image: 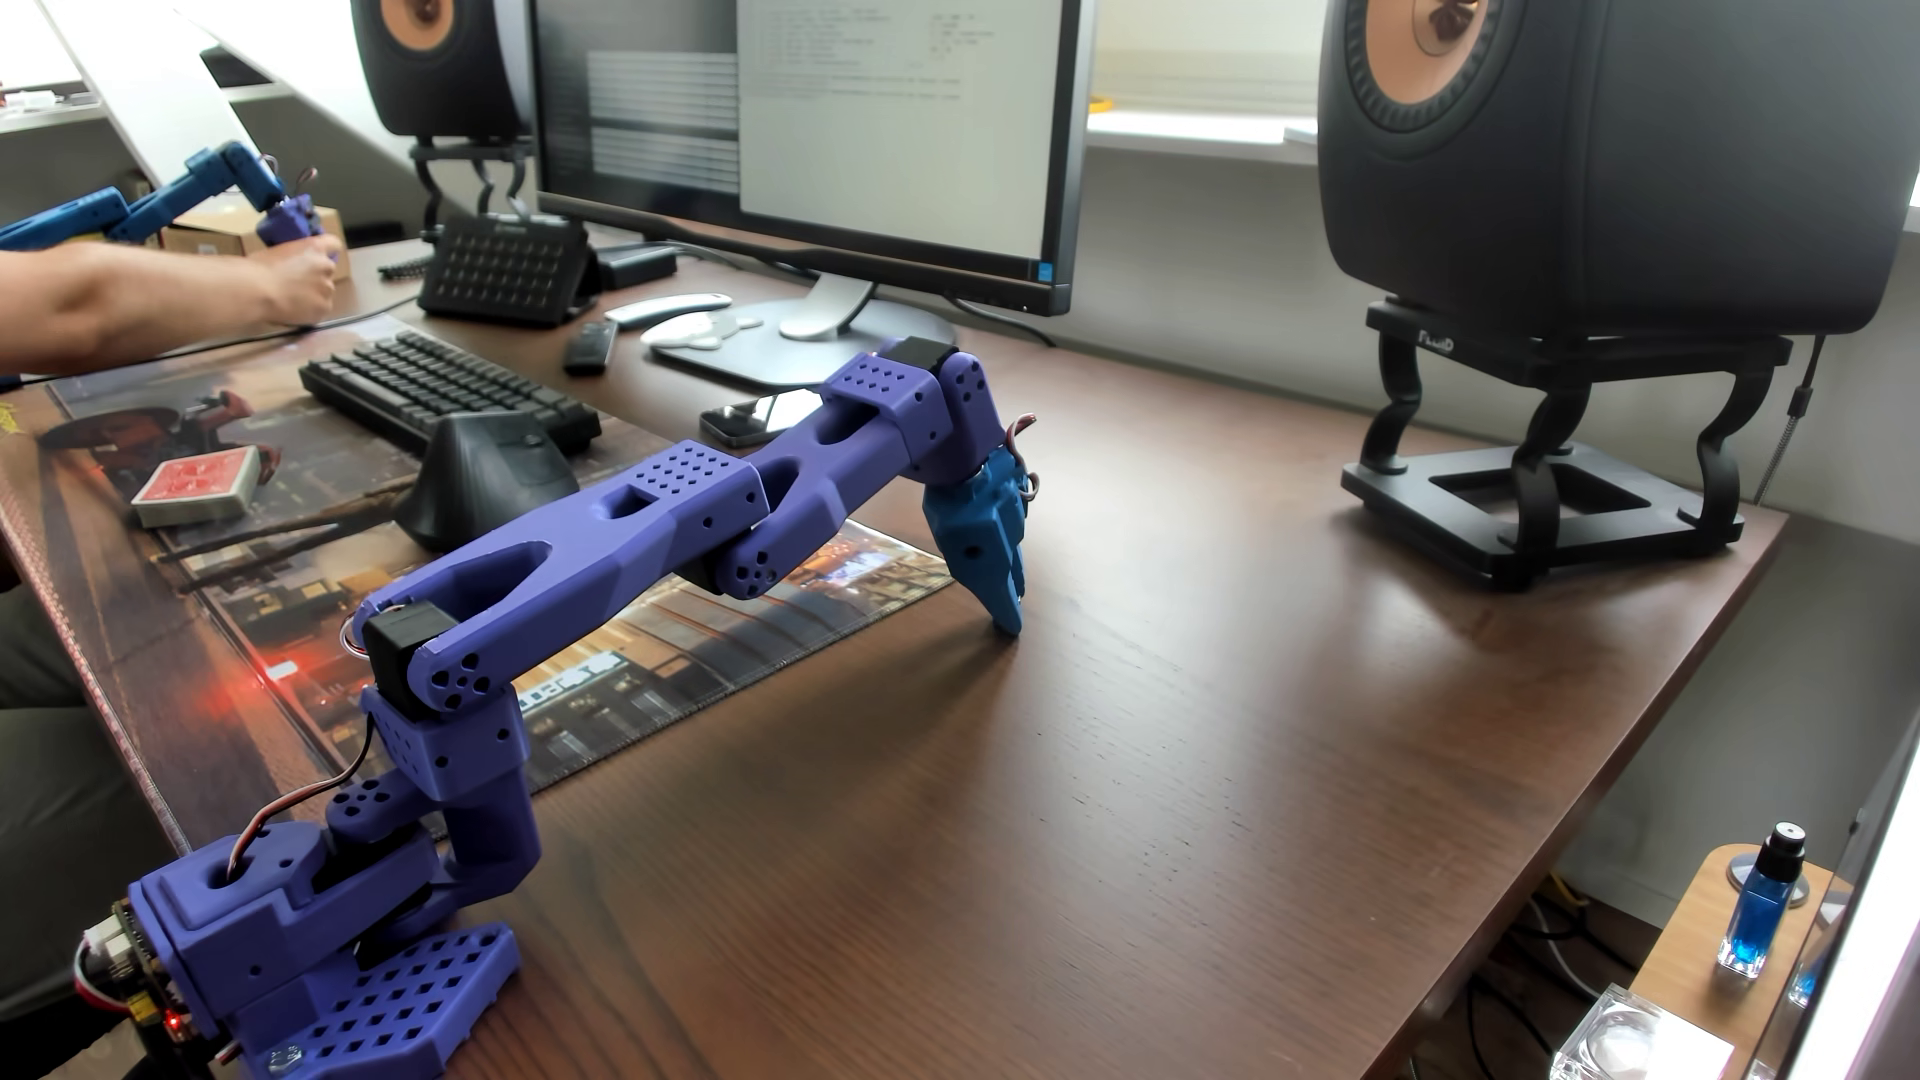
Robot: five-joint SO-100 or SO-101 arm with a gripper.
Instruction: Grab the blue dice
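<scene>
Purple printed arm (623,540) extended; blue jaws (1006,621) lowered, tips at dark wooden bench (1195,779). Jaw opening, contents: not discernible. Blue dice: not seen. Step judged: grasp attempt. Next: closure confirmed, lift toward 12 o'clock.

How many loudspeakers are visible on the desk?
2. One loudspeaker sits on a black stand at the right; another loudspeaker stands at the back left, partly behind the monitor.
</scene>
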